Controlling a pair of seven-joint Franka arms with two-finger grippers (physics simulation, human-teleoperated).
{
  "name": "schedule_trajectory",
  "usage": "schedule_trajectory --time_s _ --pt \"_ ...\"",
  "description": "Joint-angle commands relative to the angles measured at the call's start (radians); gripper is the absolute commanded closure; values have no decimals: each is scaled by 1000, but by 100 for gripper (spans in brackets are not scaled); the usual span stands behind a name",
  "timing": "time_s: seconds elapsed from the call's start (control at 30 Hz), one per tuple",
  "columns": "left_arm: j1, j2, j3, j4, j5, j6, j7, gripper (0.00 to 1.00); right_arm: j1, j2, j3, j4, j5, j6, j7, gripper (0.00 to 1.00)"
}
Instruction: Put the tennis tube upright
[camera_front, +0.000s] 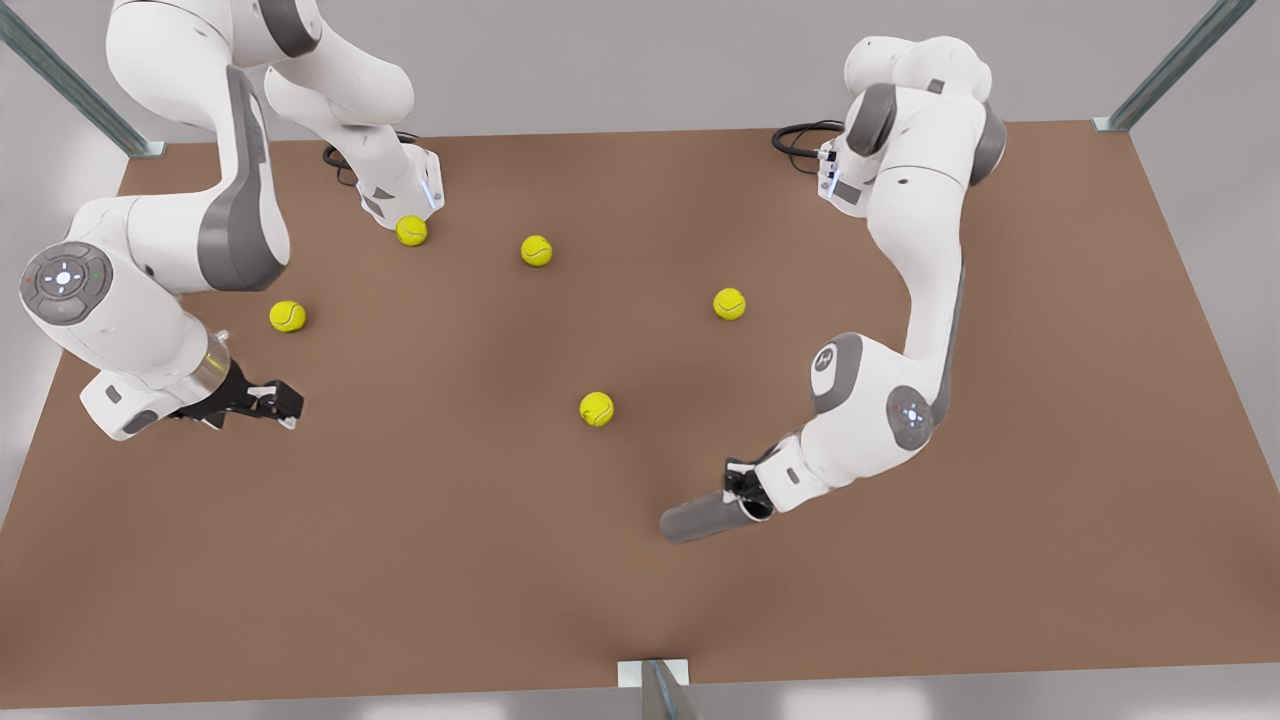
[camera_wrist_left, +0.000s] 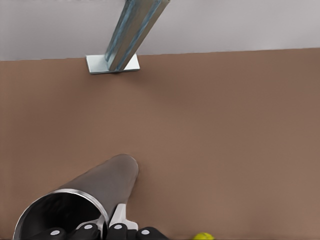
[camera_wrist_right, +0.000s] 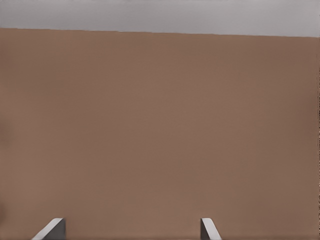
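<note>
Tennis tube lies on its side, pinched at its open end by the left gripper

The tennis tube lies flat on the brown table, low in the front view and a little right of centre, its closed end pointing toward the front view's left. The left gripper sits at the tube's open, light-rimmed end; in the left wrist view one finger presses on the outside of the wall while the other parts of the tool sit at the rim, so the left gripper is clamped on the tube's wall. The tube does not stand upright.

The right gripper hangs just above the table at the front view's left, well apart from the tube, and waits. Its two fingertips stand wide apart with bare table between them.

Five tennis balls are scattered over the middle and far part of the table, none touching the tube. A metal post stands at the table's near edge
</note>
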Motion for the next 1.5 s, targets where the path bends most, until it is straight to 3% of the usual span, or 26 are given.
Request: schedule_trajectory --time_s 0.0,0.33,0.8,0.83,0.9,1.47 --pt "-3 -20 24 1 53 -91 -165 79 -3 0 -1 1 -1 14 -7 0" --pt "-15 -52 26 4 421 -138 -239 79 -10 6 -4 3 -1 29 -7 0" --pt "-12 -20 26 1 446 -118 -234 79 -10 4 -4 1 -3 28 -7 0" --pt "-13 -20 26 1 446 -118 -236 63 -10 4 -4 1 -1 29 -7 0" --pt "-13 -20 26 1 444 -118 -242 0 -7 4 -4 1 -3 28 -5 0" --pt "-19 -57 23 1 441 -147 -268 0 -7 4 -3 1 2 28 -8 0"
